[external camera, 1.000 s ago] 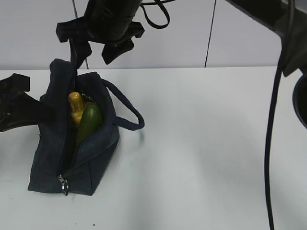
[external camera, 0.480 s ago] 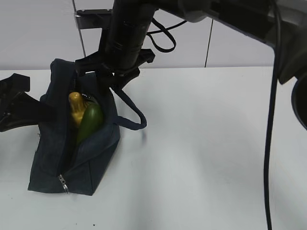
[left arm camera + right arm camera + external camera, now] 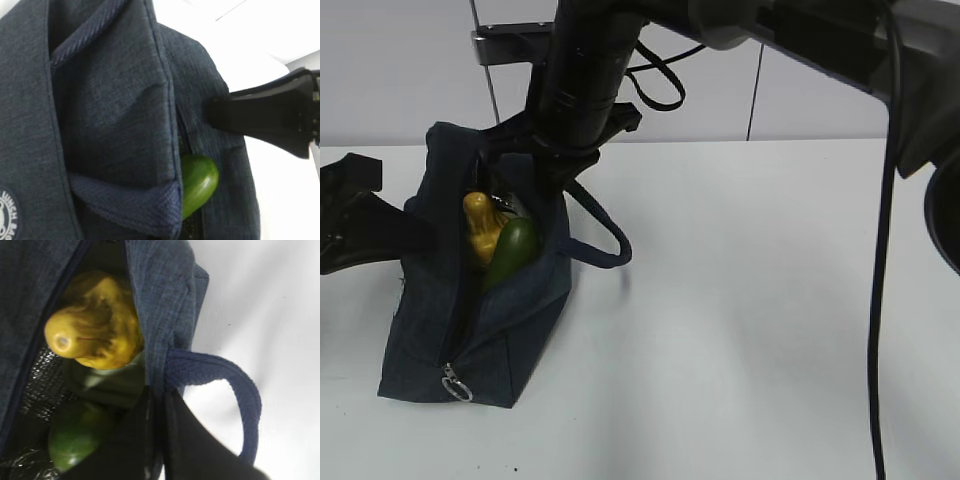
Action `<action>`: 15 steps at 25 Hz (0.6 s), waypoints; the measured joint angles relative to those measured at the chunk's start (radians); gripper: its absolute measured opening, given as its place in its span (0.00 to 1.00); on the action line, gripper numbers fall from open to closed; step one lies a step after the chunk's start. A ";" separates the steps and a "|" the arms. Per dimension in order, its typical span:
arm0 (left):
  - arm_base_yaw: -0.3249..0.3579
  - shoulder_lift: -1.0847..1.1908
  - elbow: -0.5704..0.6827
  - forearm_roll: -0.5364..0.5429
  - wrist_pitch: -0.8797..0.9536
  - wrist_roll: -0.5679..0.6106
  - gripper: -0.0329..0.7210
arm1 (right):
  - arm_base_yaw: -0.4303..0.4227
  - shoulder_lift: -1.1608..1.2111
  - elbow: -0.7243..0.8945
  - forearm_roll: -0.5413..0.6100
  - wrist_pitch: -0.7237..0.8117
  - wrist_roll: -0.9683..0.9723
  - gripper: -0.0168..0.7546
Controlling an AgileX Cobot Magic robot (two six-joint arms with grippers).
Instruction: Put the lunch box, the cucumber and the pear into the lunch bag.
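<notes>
Right gripper (image 3: 552, 165) is pinching the lunch bag (image 3: 430, 340) rim, jaws closed on fabric. Pear (image 3: 480, 225) and cucumber (image 3: 510, 250) are poking from the opening. Left gripper (image 3: 380, 232), closed narrow, is pinching the bag's side.

The lunch bag (image 3: 510, 310) is dark navy fabric with a fine heathered weave, and its strap handle (image 3: 605, 235) has the same navy. On one side it carries a round badge (image 3: 7, 217) with pale letters. The lining inside looks black and a little shiny. The zip pull (image 3: 457, 385) is a silver ring. The pear (image 3: 480, 225) is yellow-orange with brownish marks. The cucumber (image 3: 513, 250) is glossy green. The surface (image 3: 770, 300) is plain white. Both hands are black.
</notes>
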 joint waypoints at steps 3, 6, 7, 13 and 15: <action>0.000 0.000 -0.005 -0.014 0.010 0.025 0.02 | 0.000 -0.011 0.002 -0.050 0.000 0.000 0.03; -0.001 0.000 -0.026 -0.053 0.026 0.035 0.02 | 0.000 -0.040 0.016 -0.123 0.002 0.000 0.03; -0.006 0.000 -0.038 -0.059 0.027 0.037 0.02 | 0.000 -0.053 0.026 -0.141 0.002 0.000 0.03; -0.127 0.025 -0.138 -0.065 0.015 0.037 0.02 | -0.030 -0.186 0.164 -0.260 0.013 0.000 0.03; -0.195 0.045 -0.165 -0.069 -0.009 0.037 0.02 | -0.048 -0.225 0.221 -0.296 0.013 0.000 0.03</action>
